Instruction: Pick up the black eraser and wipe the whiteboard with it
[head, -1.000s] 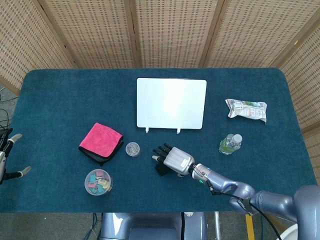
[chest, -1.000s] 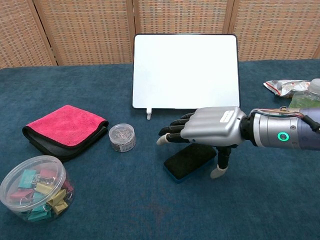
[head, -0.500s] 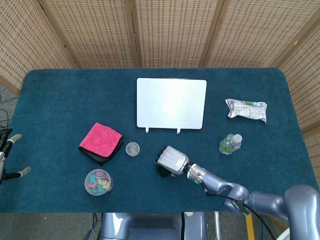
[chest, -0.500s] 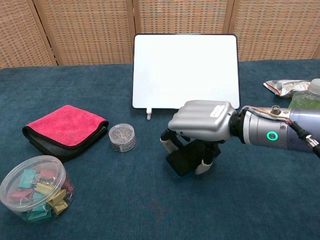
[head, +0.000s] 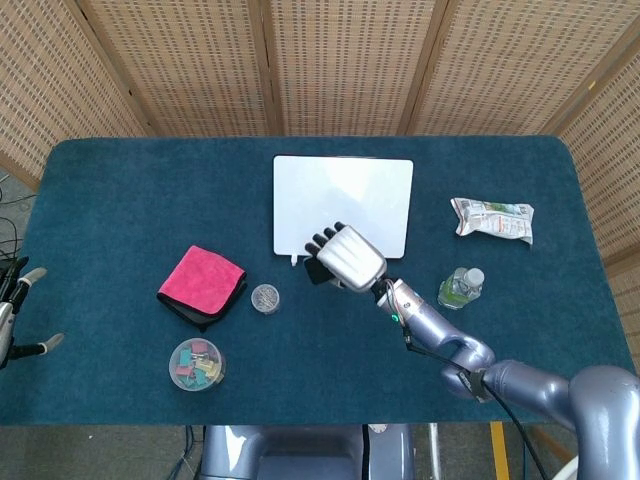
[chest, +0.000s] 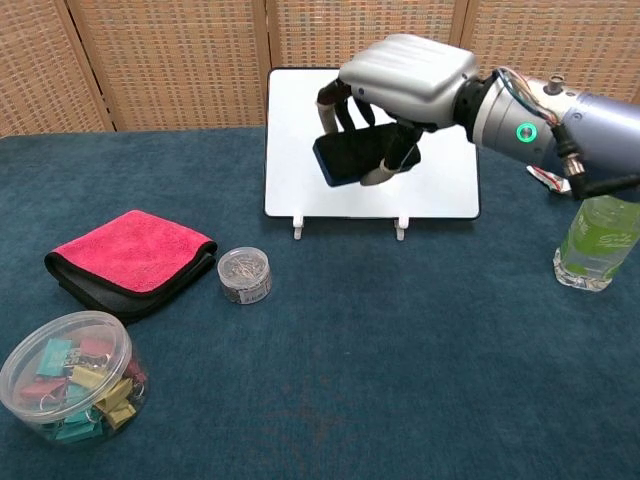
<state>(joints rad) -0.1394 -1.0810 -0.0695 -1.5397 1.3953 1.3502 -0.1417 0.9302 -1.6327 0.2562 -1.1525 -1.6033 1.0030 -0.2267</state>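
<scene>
The black eraser (chest: 350, 155) is gripped in the closed fingers of the right hand (chest: 400, 85), raised before the whiteboard (chest: 440, 190) near the table's rear edge. Pickup is judged complete; contact and wiping strokes are required next.

A deep teal cloth is seen covering the table (chest: 420, 380), and every colour below is placed against the white whiteboard (chest: 300, 130), which is edged in a thin dark frame. In front of its face, a black eraser (chest: 350, 155) is held by the right hand (chest: 400, 85), whose shell is silver-grey with black fingers tipped pale. A green light ring is shown on the wrist behind it. Left of the whiteboard, a pink cloth (chest: 130, 250) with a black underside is laid out. Nearer still, a clear tub (chest: 70, 375) of teal, pink and yellow clips is spotted. Right of the whiteboard, a green-tinted bottle (chest: 597, 240) is visible. Behind the whiteboard, tan woven screens (chest: 170, 55) are seen.
</scene>
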